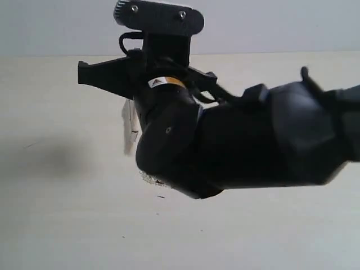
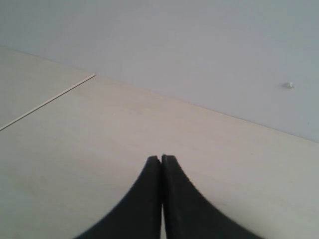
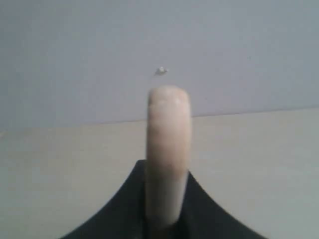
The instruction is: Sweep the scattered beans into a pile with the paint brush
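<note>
My right gripper point(image 3: 167, 169) is shut on the paint brush point(image 3: 168, 134). Its pale wooden handle stands edge-on between the black fingers, its rounded end toward the wall. In the exterior view my right arm point(image 1: 236, 140) fills the middle and hides its own fingers. A pale blurred strip point(image 1: 130, 126) beside the wrist looks like part of the brush. The beans are mostly hidden behind this arm; only a few tiny dark specks point(image 1: 161, 197) show on the table, too small to identify. My left gripper point(image 2: 161, 158) is shut with nothing between its fingers, well above the bare table.
The pale table point(image 1: 56, 225) runs back to a grey-white wall point(image 1: 281, 28). A thin seam point(image 2: 47, 102) crosses the tabletop in the left wrist view. A small mark point(image 2: 288, 85) sits on the wall. The right arm's shadow point(image 1: 50, 157) falls at left.
</note>
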